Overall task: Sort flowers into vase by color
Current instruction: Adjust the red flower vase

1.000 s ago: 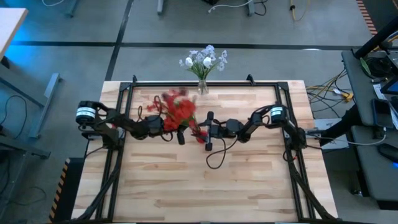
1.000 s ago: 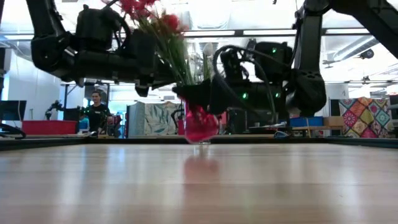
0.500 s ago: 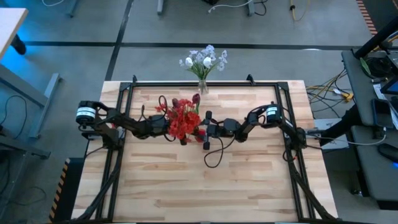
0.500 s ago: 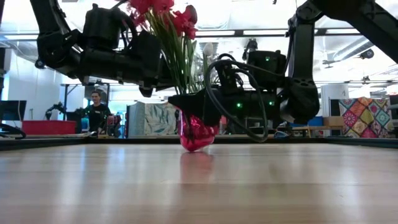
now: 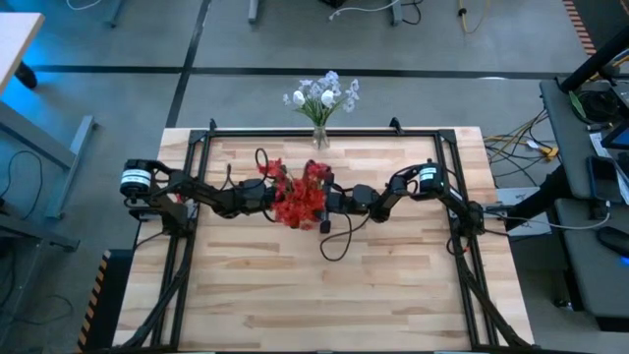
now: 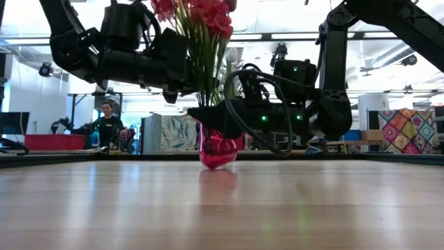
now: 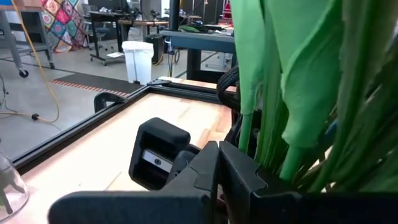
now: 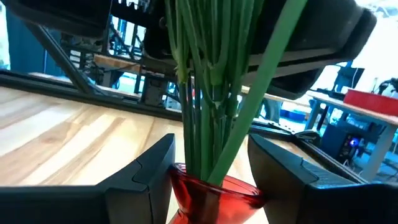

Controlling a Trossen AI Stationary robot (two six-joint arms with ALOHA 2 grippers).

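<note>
While the red vase (image 8: 214,190) is clasped by the right gripper (image 8: 211,168), the red flowers (image 5: 298,195) standing in it beside the empty left gripper (image 5: 273,196) should stay straight, stems kept bunched

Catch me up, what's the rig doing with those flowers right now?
Both arms are at the middle of the table. The left gripper is shut and empty beside a bunch of red flowers, stems down in a red vase. The right gripper has its fingers either side of the vase's neck, steadying it on the table. A second vase with white and pale-blue flowers stands at the table's far edge, so that colour looks sorted already.
</note>
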